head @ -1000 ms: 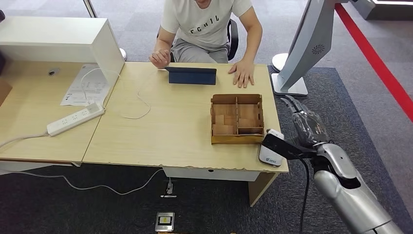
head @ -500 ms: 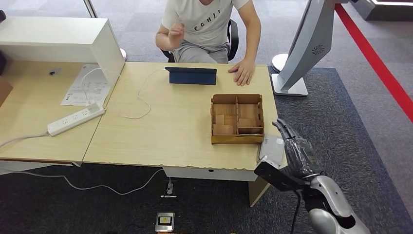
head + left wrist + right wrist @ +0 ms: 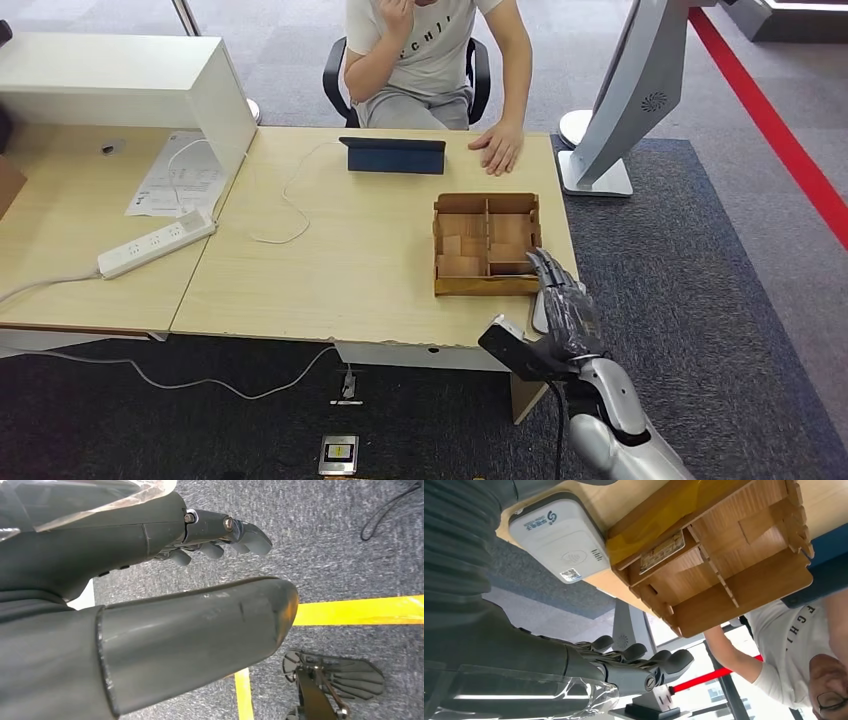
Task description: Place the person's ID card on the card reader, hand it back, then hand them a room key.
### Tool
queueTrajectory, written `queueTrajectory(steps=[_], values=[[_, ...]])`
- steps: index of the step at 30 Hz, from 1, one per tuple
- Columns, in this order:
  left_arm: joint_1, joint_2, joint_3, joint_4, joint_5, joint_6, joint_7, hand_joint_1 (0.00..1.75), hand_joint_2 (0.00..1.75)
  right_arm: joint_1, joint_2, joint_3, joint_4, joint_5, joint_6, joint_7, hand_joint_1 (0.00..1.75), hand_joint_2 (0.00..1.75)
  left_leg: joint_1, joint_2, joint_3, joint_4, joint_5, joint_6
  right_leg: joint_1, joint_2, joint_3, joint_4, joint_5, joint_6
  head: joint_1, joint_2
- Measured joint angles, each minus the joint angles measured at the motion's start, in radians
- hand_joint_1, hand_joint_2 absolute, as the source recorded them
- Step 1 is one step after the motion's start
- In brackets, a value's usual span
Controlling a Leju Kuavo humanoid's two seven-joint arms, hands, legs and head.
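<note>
white card reader [image 3: 563, 542], rounded corners, blue logo

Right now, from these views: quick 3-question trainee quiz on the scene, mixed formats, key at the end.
1. True or false: the right hand holds a card.
2. The white card reader lies: A) inside the wooden box; B) beside the box at the desk corner; C) on the floor.
3. Fill in: the person's hand rests flat on the ____.

Key: 1 false; 2 B; 3 desk.
</note>
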Motion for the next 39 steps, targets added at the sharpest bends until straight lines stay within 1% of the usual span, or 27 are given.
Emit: queueTrajectory(steps=[3,7,15,19,26,39], values=[[0.000,0.000,-0.009,0.000,-0.004,-0.002,-0.003,0.00,0.00,-0.029,0.036,0.004,0.089,0.039,-0.017,-0.033,0.00,1.75,0.000,0.000,0.000,0.000,0.000,0.000,0.000,0.000,0.000,0.000,0.000,0.000,0.000,0.000],[0.000,0.000,-0.020,0.000,-0.017,-0.006,-0.003,0.00,0.00,-0.067,0.075,0.004,0.198,0.097,-0.023,-0.047,0.00,1.75,0.000,0.000,0.000,0.000,0.000,0.000,0.000,0.000,0.000,0.000,0.000,0.000,0.000,0.000],[0.000,0.000,-0.041,0.000,-0.014,-0.012,0.016,0.00,0.00,-0.155,0.127,-0.008,0.370,0.160,-0.022,-0.100,0.00,1.75,0.000,0.000,0.000,0.000,0.000,0.000,0.000,0.000,0.000,0.000,0.000,0.000,0.000,0.000],[0.000,0.002,-0.047,0.000,-0.012,-0.011,0.032,0.00,0.00,-0.198,0.136,-0.017,0.432,0.209,-0.024,-0.117,0.00,1.75,0.000,0.000,0.000,0.000,0.000,0.000,0.000,0.000,0.000,0.000,0.000,0.000,0.000,0.000],[0.001,0.006,-0.061,0.000,-0.005,-0.008,0.039,0.00,0.00,-0.264,0.134,-0.039,0.515,0.305,-0.035,-0.135,0.00,1.75,0.000,0.000,0.000,0.000,0.000,0.000,0.000,0.000,0.000,0.000,0.000,0.000,0.000,0.000],[0.001,0.009,-0.070,0.000,0.003,-0.004,0.040,0.00,0.00,-0.278,0.149,-0.041,0.606,0.319,-0.035,-0.169,0.00,1.75,0.000,0.000,0.000,0.000,0.000,0.000,0.000,0.000,0.000,0.000,0.000,0.000,0.000,0.000]])
